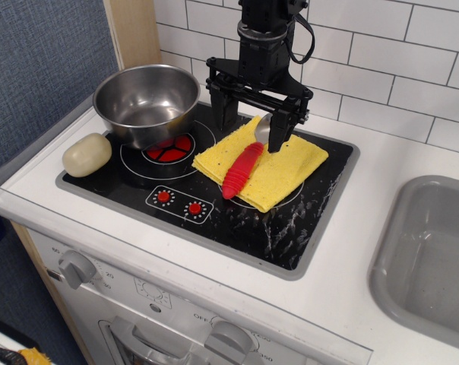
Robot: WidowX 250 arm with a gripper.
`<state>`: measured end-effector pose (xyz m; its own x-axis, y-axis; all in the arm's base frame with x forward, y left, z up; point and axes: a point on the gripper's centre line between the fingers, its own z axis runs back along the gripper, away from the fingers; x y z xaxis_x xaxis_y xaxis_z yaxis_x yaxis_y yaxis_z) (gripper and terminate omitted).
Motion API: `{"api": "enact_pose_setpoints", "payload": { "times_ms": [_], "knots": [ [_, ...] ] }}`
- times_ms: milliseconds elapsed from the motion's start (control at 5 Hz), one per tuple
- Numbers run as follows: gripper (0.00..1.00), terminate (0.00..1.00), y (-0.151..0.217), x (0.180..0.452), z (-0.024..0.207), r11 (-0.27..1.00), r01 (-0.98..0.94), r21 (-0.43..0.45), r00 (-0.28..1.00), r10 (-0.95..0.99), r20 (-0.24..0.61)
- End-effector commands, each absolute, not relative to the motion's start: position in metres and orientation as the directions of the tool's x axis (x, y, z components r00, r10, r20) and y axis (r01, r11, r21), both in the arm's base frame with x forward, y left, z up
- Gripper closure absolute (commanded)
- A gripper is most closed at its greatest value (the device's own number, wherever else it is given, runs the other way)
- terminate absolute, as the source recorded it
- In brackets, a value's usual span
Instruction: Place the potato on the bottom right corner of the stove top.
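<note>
One potato [87,154] lies at the stove top's [290,220] left edge; the end effector [248,114] hangs open, empty.

Bare stove top [290,228] corner beside cloth [279,163]

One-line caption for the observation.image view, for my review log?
Open pincer hovers over the yellow cloth and red-handled spoon; potato sits at the stove top's left edge beside the steel bowl.

A white tiled wall [397,68] with grey grout runs behind the counter [351,251]. A pale wooden post [134,30] stands at its left end, next to a blue textured panel [39,68]. A grey sink [431,258] sits at right.
</note>
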<state>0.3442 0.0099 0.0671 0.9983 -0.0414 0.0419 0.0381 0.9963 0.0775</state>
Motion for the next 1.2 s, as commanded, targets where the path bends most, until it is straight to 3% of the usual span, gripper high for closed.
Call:
{"api": "enact_pose_setpoints", "payload": {
  "times_ms": [0, 400, 600, 1000],
  "knots": [
    [0.0, 0.0, 0.01, 0.344, 0.067, 0.996, 0.038, 0.078, 0.998, -0.041, 0.042],
    [0.0, 0.0, 0.051, 0.312, 0.094, 0.998, 0.031, 0.05, 0.989, -0.038, 0.141],
    [0.0, 0.0, 0.099, 0.286, 0.102, 0.995, 0.021, 0.094, 0.986, -0.036, 0.165],
    [0.0, 0.0, 0.195, 0.278, 0.082, 0.981, -0.164, 0.102, 0.981, 0.151, 0.123]
  ]
}}
